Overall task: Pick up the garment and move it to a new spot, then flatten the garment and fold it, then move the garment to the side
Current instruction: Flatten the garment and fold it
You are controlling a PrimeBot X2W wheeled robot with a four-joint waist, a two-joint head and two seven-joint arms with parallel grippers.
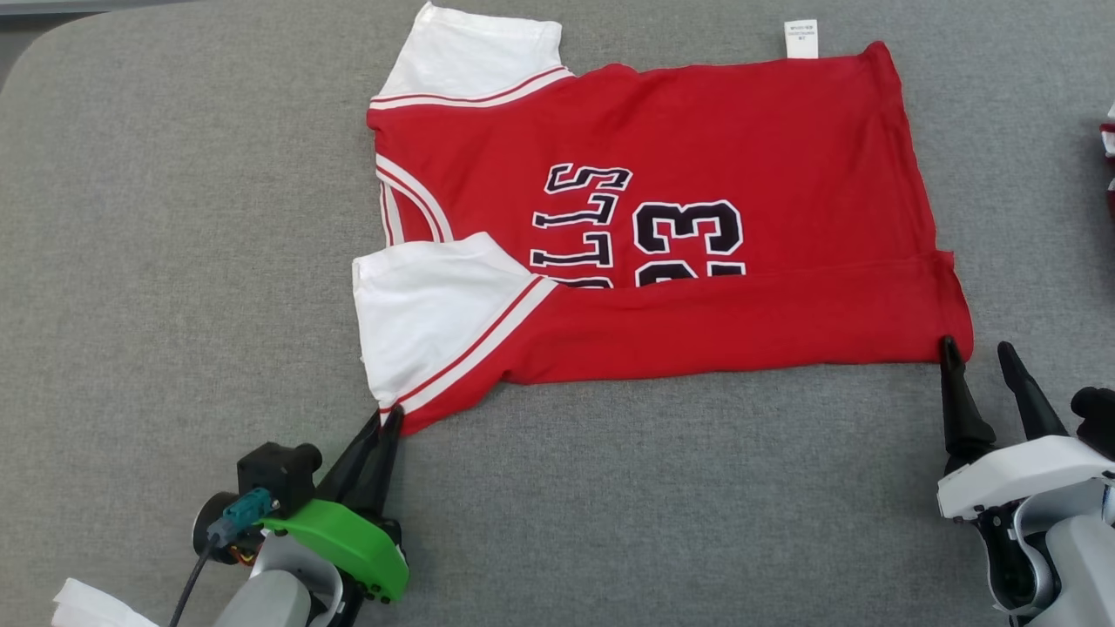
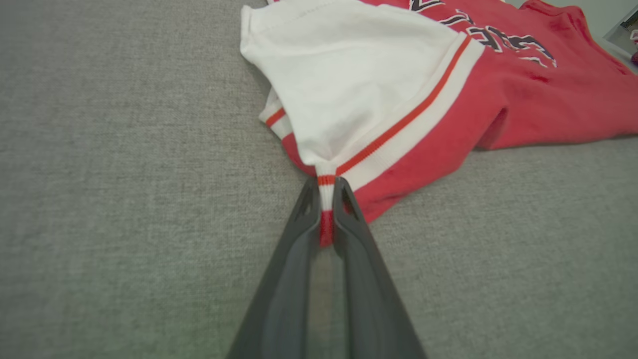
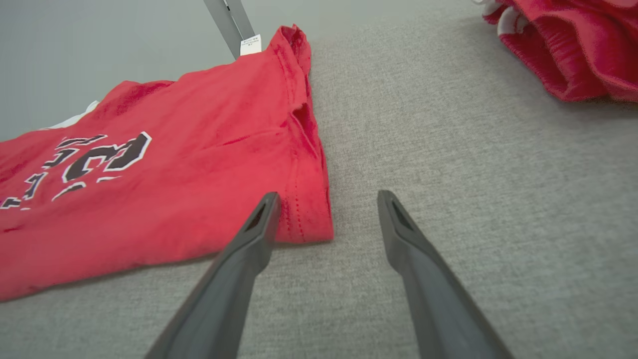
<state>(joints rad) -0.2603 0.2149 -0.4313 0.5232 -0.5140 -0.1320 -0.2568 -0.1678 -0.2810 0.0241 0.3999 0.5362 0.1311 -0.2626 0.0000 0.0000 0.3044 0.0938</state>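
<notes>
The garment is a red jersey with white sleeves and black lettering, lying folded lengthwise on the grey table. My left gripper is shut on the near corner of the garment where the white sleeve meets the red body; the pinched fabric shows between its fingers. My right gripper stands open at the near right hem corner of the garment, one finger touching the cloth edge and the other on bare table.
Another red garment lies bunched at the table's right edge. A white label sticks out at the jersey's far edge. A white cloth scrap shows at the lower left.
</notes>
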